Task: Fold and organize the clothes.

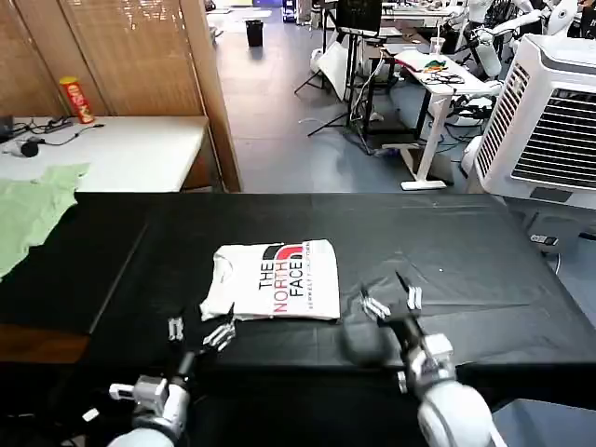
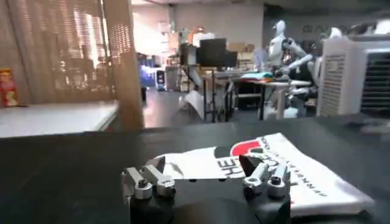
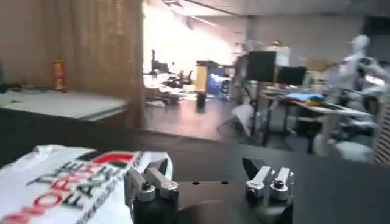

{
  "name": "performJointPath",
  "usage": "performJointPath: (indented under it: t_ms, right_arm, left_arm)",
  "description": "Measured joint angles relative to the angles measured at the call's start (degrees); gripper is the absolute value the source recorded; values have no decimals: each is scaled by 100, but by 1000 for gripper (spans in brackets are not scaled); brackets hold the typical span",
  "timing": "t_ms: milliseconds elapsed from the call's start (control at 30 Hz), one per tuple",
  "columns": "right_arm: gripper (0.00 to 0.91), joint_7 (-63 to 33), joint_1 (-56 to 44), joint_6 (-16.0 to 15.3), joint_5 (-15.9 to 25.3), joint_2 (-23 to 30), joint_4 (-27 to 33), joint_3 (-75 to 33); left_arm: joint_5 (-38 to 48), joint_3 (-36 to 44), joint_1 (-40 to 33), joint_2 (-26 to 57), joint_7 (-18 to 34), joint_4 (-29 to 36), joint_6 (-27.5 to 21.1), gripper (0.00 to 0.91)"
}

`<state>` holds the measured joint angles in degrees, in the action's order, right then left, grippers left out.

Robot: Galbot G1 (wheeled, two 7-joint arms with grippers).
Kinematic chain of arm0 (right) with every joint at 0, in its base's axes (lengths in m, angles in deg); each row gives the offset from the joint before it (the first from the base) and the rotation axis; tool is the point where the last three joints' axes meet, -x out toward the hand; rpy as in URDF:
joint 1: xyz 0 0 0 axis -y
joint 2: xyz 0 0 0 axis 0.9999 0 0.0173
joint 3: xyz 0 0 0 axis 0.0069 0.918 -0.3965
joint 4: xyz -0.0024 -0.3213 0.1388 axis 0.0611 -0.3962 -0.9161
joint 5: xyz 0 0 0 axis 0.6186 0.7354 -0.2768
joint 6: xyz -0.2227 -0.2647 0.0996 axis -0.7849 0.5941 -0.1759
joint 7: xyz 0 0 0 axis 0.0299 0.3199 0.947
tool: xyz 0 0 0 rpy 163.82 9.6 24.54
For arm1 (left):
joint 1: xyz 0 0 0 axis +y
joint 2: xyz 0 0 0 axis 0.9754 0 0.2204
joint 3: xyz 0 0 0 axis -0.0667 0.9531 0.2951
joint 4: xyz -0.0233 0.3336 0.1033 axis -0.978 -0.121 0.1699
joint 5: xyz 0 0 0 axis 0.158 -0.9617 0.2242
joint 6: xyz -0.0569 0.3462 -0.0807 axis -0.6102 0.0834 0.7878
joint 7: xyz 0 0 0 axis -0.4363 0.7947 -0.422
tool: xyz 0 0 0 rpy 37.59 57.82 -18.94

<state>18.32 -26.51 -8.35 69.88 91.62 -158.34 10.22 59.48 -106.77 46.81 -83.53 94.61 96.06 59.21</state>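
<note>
A white T-shirt [image 1: 275, 279] is showing black and red lettering, lying on a black worktop [image 1: 466, 251]; a pale green garment [image 1: 33, 209] is lying nearby.

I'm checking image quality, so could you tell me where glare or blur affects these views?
Right wrist view: window glare washes out the room; T-shirt print slightly soft. Left wrist view: background blurred, left gripper sharp. Head view: even light, print legible.

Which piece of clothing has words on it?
The folded white cotton T-shirt in the middle of the black table, printed "THE NORTH FACE" in black and red. The pale green garment at the table's far left edge is plain.
</note>
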Motion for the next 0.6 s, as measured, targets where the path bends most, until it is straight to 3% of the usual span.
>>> performJointPath:
  t_ms: [100, 233, 400, 600]
  right_arm:
    - [878, -57, -687, 218, 210, 77, -322, -263]
    - [878, -210, -1351, 284, 429, 118, -715, -528]
    - [878, -430, -1971, 109, 560, 129, -1172, -713]
    - [878, -742, -2479, -252, 304, 154, -1375, -656]
  left_arm:
    - [2, -52, 250, 63, 98, 99, 92, 878]
    - [112, -105, 667, 78, 143, 248, 190, 878]
    - [551, -240, 1165, 180, 116, 511, -78, 878]
    - [815, -447, 1341, 247, 415, 817, -706, 878]
